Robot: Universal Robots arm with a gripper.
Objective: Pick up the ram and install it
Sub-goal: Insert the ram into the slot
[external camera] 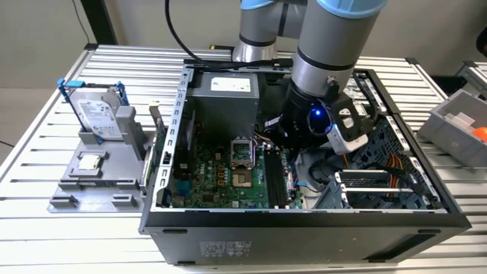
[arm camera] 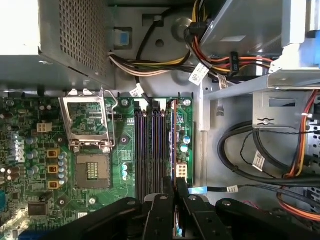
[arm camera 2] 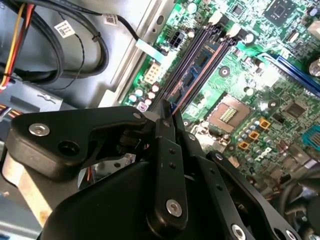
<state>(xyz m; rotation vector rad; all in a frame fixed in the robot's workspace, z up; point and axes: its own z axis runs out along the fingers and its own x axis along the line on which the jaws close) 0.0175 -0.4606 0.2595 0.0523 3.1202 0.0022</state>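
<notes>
The ram (arm camera: 173, 145) is held on edge above the long black motherboard slots (arm camera: 141, 150), inside the open computer case (external camera: 304, 220). In the second wrist view its blue-green board with black chips (arm camera 2: 199, 64) shows in front of the slots. My gripper (arm camera: 175, 184) is shut on the end of the ram; the black fingers (arm camera 2: 165, 145) meet over that end, right above the slots. In the exterior view the arm (external camera: 323, 63) reaches down into the case over the slots (external camera: 274, 180).
A CPU socket (arm camera: 90, 125) lies beside the slots. The power supply (arm camera: 75, 35) and cable bundles (arm camera: 250, 160) crowd the case walls. At the exterior view's left, a silver hard drive (external camera: 99, 117) stands on a grey fixture (external camera: 91, 171). A grey bin (external camera: 457, 123) is at the right.
</notes>
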